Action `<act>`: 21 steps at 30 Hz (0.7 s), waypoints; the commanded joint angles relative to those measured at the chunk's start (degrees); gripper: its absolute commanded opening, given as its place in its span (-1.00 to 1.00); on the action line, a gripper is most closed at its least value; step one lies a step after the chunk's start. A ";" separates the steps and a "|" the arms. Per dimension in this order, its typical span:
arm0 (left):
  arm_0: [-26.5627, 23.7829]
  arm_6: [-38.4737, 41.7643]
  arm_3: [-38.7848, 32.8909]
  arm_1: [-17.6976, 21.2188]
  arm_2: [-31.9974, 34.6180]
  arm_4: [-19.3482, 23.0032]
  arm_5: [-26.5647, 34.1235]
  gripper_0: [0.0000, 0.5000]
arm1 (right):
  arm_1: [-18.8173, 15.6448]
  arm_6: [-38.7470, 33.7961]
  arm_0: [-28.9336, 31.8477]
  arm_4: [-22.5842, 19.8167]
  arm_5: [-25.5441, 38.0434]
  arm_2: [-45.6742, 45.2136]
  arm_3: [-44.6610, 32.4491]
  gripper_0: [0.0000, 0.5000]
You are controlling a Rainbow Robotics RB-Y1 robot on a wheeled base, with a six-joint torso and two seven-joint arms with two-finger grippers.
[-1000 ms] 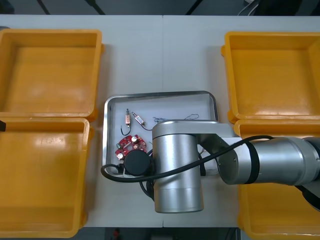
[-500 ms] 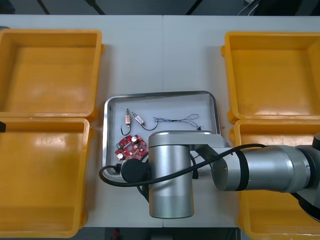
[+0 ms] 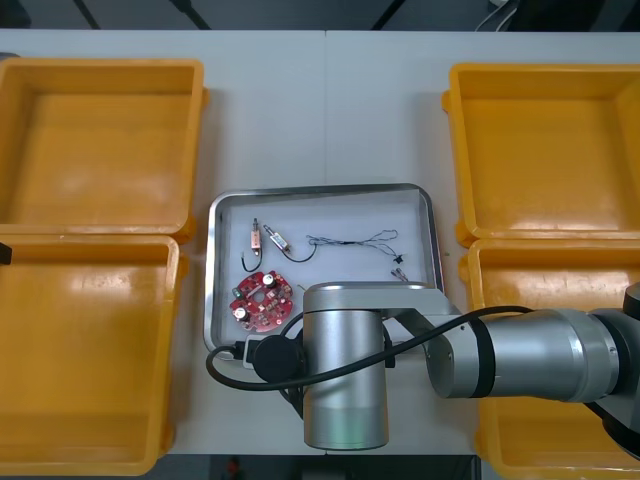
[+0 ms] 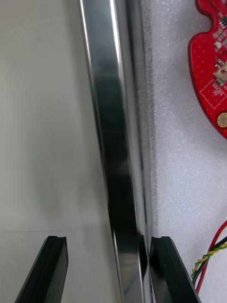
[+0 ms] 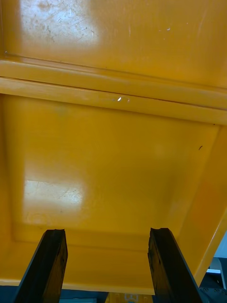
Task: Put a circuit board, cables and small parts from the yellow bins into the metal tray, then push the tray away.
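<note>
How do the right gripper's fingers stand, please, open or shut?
Open: the right gripper has its fingers apart, astride the metal tray's rim.

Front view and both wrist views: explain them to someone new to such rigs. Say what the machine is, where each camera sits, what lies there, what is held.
It is a two-armed robot; each arm ends in a black two-fingered pincer. The front view looks steeply down on a light table from above; the silver cylinder is the right arm. Four yellow plastic bins flank a white-lined metal tray. In it lie a round red circuit board, a thin black cable, a red and yellow cable and small metal parts. Each wrist view looks along one arm's fingers. The right pincer stands open astride the tray's rim; the left pincer hangs open over a bin. Nothing is held.
</note>
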 commanded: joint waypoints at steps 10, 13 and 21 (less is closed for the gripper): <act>1.20 1.51 -1.21 2.22 1.70 0.05 0.39 1.00 | 1.03 1.11 1.23 3.03 -1.15 0.87 -0.17 -1.00; 1.20 1.51 -1.21 2.22 1.70 0.05 0.39 1.00 | 0.59 1.11 1.23 4.00 -1.15 0.87 -0.17 -1.00; 1.20 1.51 -1.21 2.22 1.70 0.05 0.39 1.00 | -1.34 1.81 -0.01 7.34 -1.77 0.87 -0.34 -1.00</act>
